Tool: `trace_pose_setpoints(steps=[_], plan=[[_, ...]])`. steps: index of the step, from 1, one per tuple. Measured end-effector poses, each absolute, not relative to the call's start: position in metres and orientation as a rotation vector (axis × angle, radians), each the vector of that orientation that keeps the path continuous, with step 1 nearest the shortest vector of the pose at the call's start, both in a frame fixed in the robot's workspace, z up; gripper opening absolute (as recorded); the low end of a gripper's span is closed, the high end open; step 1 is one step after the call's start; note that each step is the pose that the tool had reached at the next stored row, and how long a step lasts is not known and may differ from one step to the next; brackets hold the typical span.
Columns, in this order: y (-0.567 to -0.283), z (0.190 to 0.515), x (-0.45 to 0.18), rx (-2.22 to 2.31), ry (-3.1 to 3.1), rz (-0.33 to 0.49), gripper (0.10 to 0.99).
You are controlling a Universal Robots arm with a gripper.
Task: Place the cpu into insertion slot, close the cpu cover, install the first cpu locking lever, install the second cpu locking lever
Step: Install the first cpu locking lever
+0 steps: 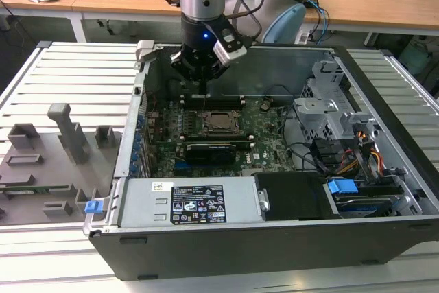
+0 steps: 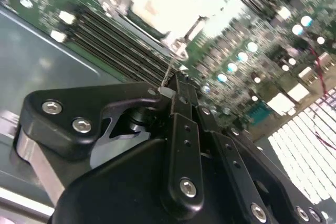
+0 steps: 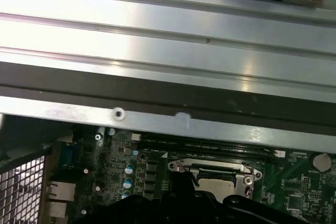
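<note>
A ribbed silver metal tabletop (image 1: 68, 73) carries a big black open computer case (image 1: 274, 248), and the green motherboard (image 1: 269, 135) lies flat inside it. In the exterior view the black robot hand (image 1: 206, 91) hangs over the board's 12 o'clock edge, with the square dark insertion slot (image 1: 234, 119) just beside it at 6 o'clock. The thin square silvery cpu cover (image 3: 210, 166) lies flat on the slot. The small pale silver-grey cpu (image 1: 219, 122) sits in the slot, showing through the cover's cut-out. In the second wrist view the hand's fingers (image 2: 181, 129) are pressed together, pinching the tip of a thin silvery wire locking lever (image 2: 172, 69) that slants up from the slot's corner.
</note>
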State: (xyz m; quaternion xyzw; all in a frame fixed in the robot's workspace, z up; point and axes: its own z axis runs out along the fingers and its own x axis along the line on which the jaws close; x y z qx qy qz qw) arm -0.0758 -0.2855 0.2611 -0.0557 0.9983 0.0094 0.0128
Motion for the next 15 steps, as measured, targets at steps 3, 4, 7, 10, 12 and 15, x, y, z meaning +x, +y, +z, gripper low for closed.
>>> trace_pose_setpoints(steps=[3, 4, 7, 10, 12, 15], plan=[[-0.285, 0.259, -0.057, -0.173, 3.111, 0.03, 0.11], [-0.285, 0.259, -0.054, -0.174, 3.111, 0.029, 0.11], [-0.286, 0.258, -0.053, -0.173, 3.111, 0.031, 0.11], [-0.286, 0.256, -0.052, -0.173, 3.109, 0.063, 0.11], [-0.286, 0.254, -0.052, -0.173, 3.109, 0.066, 0.11], [-0.286, 0.251, -0.05, -0.172, 3.108, 0.082, 0.11]])
